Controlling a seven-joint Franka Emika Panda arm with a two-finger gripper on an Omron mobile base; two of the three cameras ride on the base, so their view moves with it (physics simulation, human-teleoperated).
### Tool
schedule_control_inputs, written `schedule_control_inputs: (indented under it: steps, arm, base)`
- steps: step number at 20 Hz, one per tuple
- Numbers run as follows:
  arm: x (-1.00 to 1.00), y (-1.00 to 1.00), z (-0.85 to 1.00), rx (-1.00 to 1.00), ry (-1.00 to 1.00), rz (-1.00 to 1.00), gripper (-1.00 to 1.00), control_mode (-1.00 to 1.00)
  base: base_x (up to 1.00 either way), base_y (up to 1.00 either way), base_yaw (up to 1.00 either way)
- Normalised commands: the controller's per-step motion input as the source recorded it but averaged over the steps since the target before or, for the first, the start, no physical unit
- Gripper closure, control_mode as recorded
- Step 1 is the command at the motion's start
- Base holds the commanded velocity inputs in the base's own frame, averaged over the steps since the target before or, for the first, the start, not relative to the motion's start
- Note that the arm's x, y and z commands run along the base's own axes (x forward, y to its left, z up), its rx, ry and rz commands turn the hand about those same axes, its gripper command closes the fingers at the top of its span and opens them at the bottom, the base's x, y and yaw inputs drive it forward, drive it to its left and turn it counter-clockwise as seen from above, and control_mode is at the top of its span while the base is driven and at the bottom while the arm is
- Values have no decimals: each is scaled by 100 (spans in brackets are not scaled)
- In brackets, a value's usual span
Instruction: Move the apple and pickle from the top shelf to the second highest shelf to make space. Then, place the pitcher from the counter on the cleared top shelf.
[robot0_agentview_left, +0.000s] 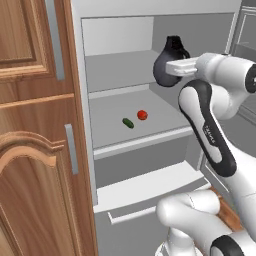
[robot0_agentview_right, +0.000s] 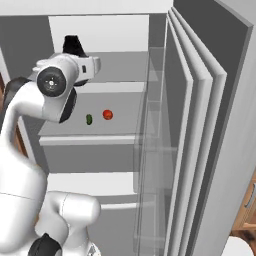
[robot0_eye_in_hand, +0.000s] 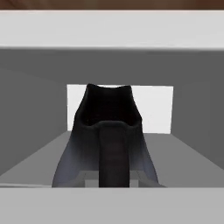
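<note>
- Pickle and apple lie on the second shelf, pickle at the apple's 8 o'clock.
- Pitcher hangs over the top shelf, at 1 o'clock from the apple.
- Tool is clamped on its handle; the pitcher looks rigid, bulky, probably heavy, so the handle suits.

Dark bulbous pitcher upright at the top shelf; apple beside pickle on the second highest shelf.

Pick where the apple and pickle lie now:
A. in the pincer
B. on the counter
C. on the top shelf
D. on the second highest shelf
D: the apple and pickle lie apart on the second highest shelf, below the top shelf.
</note>
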Motion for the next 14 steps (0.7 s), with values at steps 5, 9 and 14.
schedule_control_inputs:
  steps: [5,9,14]
  arm:
    - [60,0,0,0,0,3,100,-100]
    - [69,5,0,0,0,0,100,-100]
    - [66,5,0,0,0,0,100,-100]
  base:
    - [0,0,0]
    - [0,0,0]
    - [0,0,0]
